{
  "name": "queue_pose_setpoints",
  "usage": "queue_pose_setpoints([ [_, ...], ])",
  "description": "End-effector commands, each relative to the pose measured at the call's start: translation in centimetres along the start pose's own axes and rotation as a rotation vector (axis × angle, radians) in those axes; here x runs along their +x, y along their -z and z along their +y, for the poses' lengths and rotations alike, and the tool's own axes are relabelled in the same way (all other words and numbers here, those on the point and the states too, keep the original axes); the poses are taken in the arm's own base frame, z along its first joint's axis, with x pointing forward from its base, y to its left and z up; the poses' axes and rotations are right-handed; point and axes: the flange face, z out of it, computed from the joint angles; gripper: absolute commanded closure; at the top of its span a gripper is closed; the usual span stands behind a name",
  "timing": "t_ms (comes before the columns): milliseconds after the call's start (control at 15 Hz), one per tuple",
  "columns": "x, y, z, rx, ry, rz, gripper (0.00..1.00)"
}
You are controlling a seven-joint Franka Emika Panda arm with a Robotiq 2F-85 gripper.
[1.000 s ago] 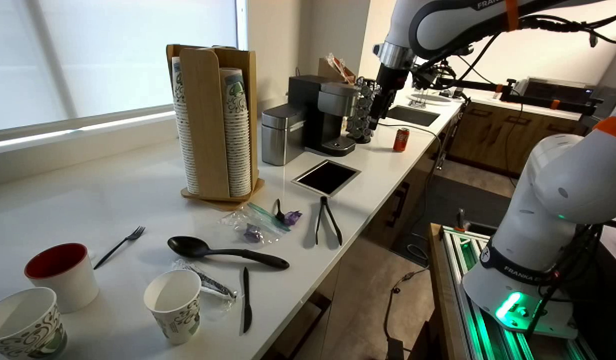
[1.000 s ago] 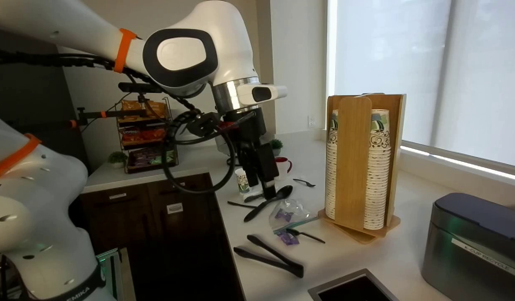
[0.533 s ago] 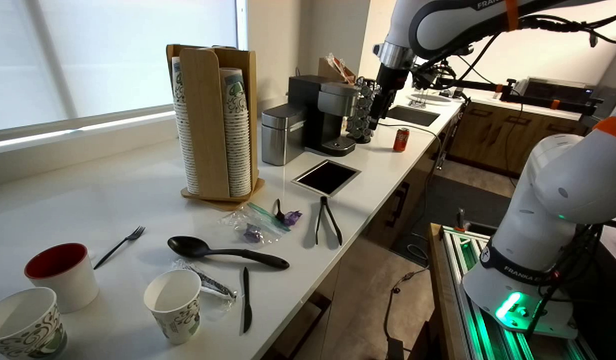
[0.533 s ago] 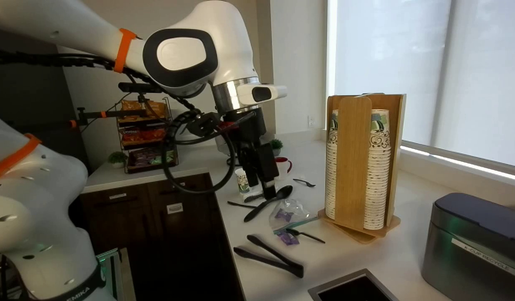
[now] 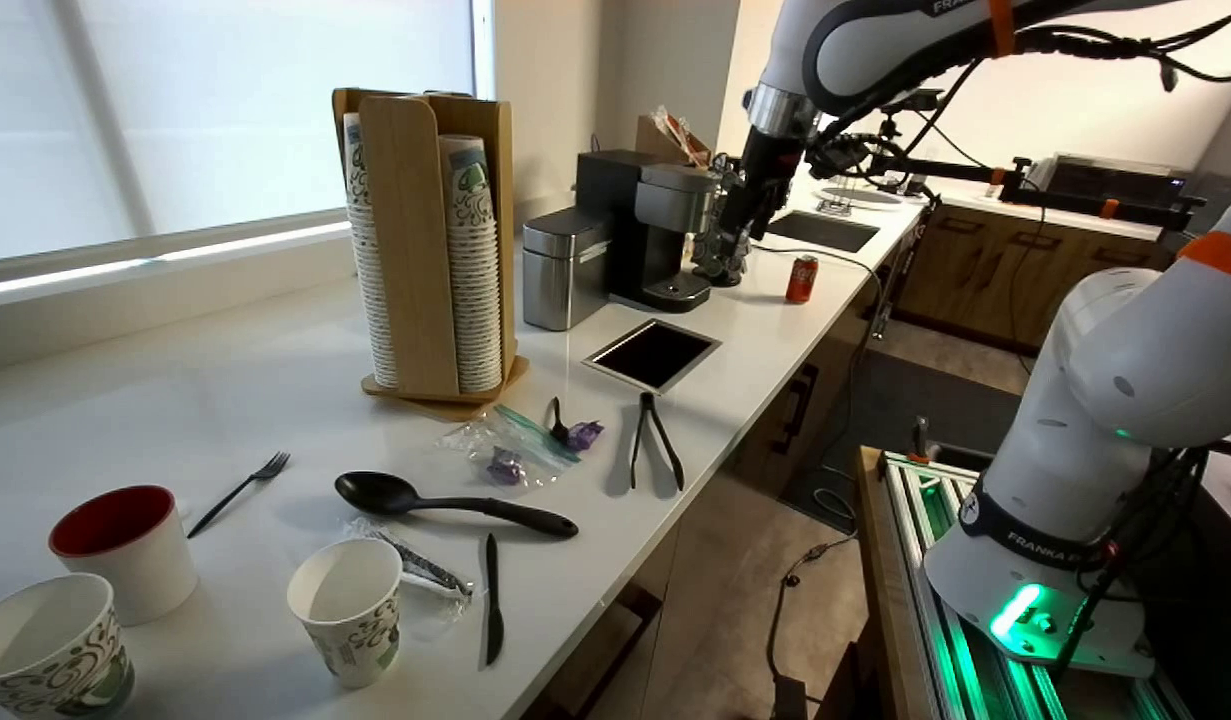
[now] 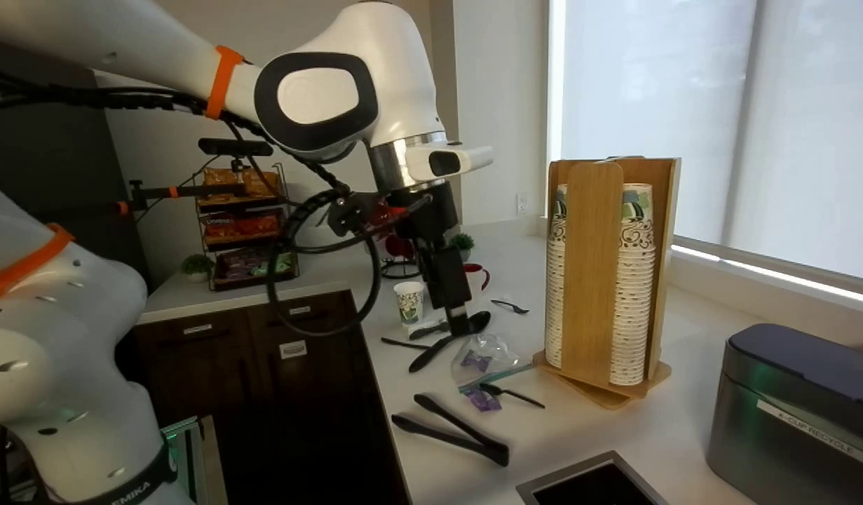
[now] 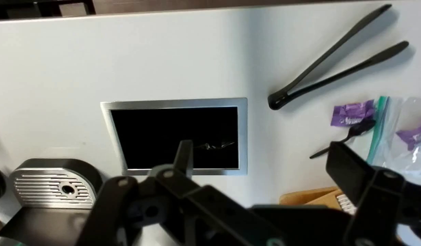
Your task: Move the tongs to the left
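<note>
Since half a second ago, the arm has shifted slightly, bringing the pincer a little toward the window side in both exterior views; the tongs have stayed put. Seen in the wrist view, the pincer's two dark fingers stand wide apart, raised above the bench and well apart from the tongs. Those tongs lie on the bench near its edge on the robot's side, spread in a narrow V, the joined end toward a dark, metal-framed opening. On their window side are a purple wrapper and a clear bag, with a cup rack farther over. Past the tongs' free ends, in an exterior view, lie a large spoon and a knife.
</note>
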Motion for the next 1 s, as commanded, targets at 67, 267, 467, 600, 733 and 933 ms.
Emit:
queue_pose_setpoints([
  [67, 4.5, -4.0, -0.3, 0.07, -0.247, -0.014, 0.0],
  [267, 6.1, -8.2, -1.4, 0.114, -0.396, -0.049, 0.0],
  [467, 7.2, -12.6, -4.0, 0.155, -0.545, -0.1, 0.0],
  [600, 8.0, -15.8, -5.8, 0.189, -0.644, -0.129, 0.0],
  [733, 8.4, -18.5, -7.9, 0.209, -0.719, -0.186, 0.0],
  [933, 7.7, -18.3, -7.8, 0.195, -0.673, -0.193, 0.0],
])
